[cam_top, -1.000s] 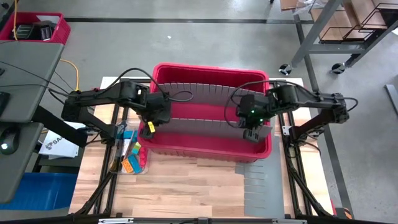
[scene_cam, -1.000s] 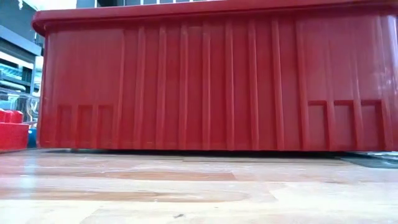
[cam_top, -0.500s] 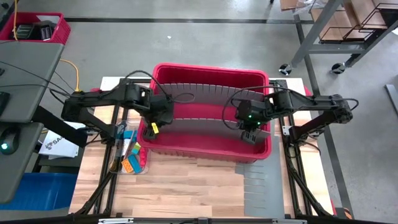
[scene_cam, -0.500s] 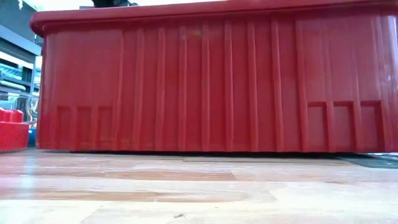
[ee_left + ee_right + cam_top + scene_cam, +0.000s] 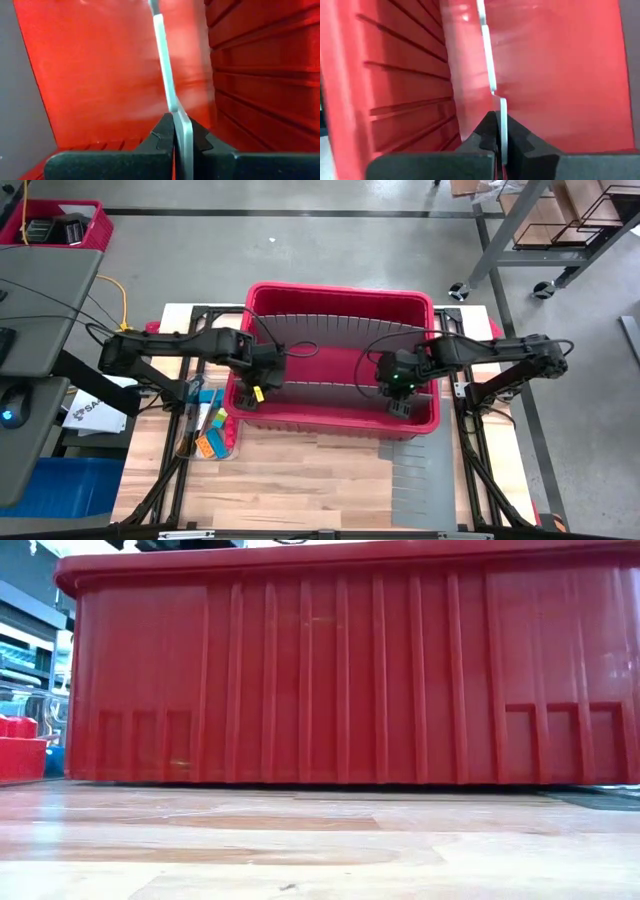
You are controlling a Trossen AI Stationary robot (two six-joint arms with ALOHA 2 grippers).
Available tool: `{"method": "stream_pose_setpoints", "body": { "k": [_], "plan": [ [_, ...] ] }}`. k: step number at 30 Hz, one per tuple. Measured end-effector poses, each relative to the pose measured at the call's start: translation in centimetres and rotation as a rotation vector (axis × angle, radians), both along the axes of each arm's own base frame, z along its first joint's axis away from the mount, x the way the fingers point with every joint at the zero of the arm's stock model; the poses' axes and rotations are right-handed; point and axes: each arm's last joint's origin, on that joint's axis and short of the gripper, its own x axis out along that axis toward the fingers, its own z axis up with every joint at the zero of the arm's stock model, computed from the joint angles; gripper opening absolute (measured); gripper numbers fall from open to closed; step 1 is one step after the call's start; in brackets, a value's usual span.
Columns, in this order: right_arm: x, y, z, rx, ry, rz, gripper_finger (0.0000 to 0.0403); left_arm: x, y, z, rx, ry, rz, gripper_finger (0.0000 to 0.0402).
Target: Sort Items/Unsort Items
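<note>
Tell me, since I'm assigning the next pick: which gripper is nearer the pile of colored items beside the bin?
Left. The left gripper is inside the red bin at the end just beside the colored items; the right gripper is at the far end.

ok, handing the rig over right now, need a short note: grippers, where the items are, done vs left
Left gripper: jaws shut on the grey divider, at the left end of the red bin.
Right gripper: jaws shut on the same divider, at the bin's right end.
Items: coloured blocks and dark sticks in a clear tray on the table, left of the bin, untouched.
Done: no item seen in the bin.
Left: probably seat or lift the divider, then move the items.
</note>
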Motion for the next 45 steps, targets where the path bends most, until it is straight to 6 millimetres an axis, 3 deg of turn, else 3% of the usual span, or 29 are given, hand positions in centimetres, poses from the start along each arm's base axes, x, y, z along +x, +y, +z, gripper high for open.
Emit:
{"method": "stream_pose_setpoints", "body": {
  "k": [12,20,24,29,33,40,45],
  "plan": [
    [0.5,-0.6,-4.3,0.044,-0.013,-0.069,0.0000,0.0,0.0,-4.3,-0.037,0.015,0.050,0.0001],
    [0.7,-0.6,-4.1,0.087,-0.013,-0.143,0.0004,0.1,0.0,-4.7,-0.044,0.010,0.104,0.0006],
    [1.1,-0.4,-2.7,0.142,-0.049,-0.113,0.0043,0.4,0.1,-4.3,-0.097,0.010,0.134,0.0042],
    [1.2,-0.4,0.3,0.120,-0.116,-0.112,0.0117,0.4,-0.2,-1.8,-0.142,-0.008,0.156,0.0110],
    [1.2,-0.5,3.2,0.091,-0.194,-0.059,0.0154,0.2,-0.1,0.8,-0.140,-0.028,0.158,0.0158],
    [-0.1,-1.2,8.6,-0.003,-0.292,-0.012,0.0161,-1.1,0.2,8.0,-0.081,-0.131,0.108,0.0204],
    [-1.1,-2.5,11.6,-0.219,-0.356,-0.071,0.0161,-2.4,1.2,13.8,0.165,-0.343,0.109,0.0209]
  ]
}}
